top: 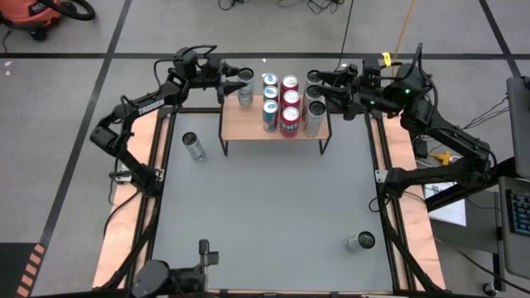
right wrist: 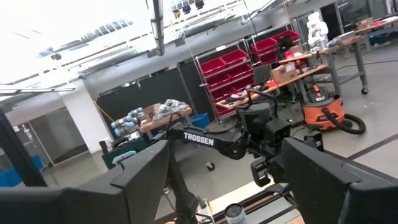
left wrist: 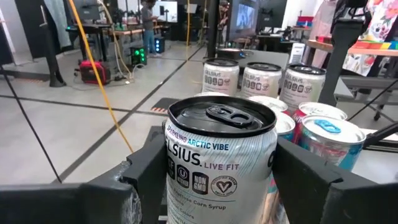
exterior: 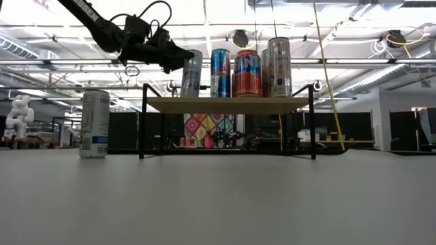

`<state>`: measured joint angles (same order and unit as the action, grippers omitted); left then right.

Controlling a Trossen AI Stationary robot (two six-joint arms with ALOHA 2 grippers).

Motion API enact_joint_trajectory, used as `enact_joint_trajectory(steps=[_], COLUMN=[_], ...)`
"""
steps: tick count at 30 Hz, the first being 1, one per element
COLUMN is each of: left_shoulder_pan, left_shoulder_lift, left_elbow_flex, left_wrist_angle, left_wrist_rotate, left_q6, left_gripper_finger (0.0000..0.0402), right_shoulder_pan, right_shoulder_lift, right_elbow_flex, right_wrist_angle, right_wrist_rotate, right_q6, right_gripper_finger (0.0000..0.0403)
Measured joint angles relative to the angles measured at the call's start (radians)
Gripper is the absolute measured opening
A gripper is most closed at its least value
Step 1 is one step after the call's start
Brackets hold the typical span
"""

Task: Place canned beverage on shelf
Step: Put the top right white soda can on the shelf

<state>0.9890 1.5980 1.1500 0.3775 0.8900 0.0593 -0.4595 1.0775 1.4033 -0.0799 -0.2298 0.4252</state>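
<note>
The left gripper [top: 234,84] clasped a silver Celsius can [top: 245,89] standing at the left end of the low shelf [top: 248,128] of pale wood on thin black legs, beside the blue, red and silver cans [top: 289,103] crowded there. The risk, as I judged it, lay in the release: a finger dragging on withdrawal could tip this can off the shelf edge or knock its neighbours. The right gripper [top: 319,87] hung empty, fingers apart, at the shelf's right end. Two spare cans [top: 193,146] stood off the shelf.

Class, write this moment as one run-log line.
left gripper: shut on white Celsius can at wooden-topped shelf | right gripper: open, empty, beside shelf
</note>
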Motion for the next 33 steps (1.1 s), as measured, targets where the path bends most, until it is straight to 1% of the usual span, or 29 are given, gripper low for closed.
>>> enact_joint_trajectory(steps=[6, 11, 18, 30, 33], left_shoulder_pan=[0.006, 0.006, 0.006, 0.005, 0.006], left_shoulder_lift=[0.022, 0.034, 0.034, 0.034, 0.034], left_elbow_flex=[0.000, 0.001, 0.002, 0.002, 0.002], left_wrist_angle=[-0.005, -0.034, -0.049, -0.054, -0.055], left_wrist_rotate=[0.002, 0.010, 0.039, 0.013, 0.003], left_q6=[0.024, 0.047, 0.053, 0.051, 0.051], left_gripper_finger=[0.0240, 0.0240, 0.0240, 0.0240, 0.0245], right_shoulder_pan=[0.000, 0.000, 0.000, 0.000, 0.000], right_shoulder_lift=[0.000, 0.000, 0.000, 0.000, 0.000], right_elbow_flex=[0.000, 0.000, 0.000, 0.000, 0.000], right_wrist_angle=[0.000, 0.000, 0.000, 0.000, 0.000], right_wrist_rotate=[0.004, 0.053, 0.054, 0.054, 0.054], right_q6=[0.000, -0.012, -0.022, -0.022, -0.022], right_gripper_finger=[0.0274, 0.0274, 0.0274, 0.0274, 0.0274])
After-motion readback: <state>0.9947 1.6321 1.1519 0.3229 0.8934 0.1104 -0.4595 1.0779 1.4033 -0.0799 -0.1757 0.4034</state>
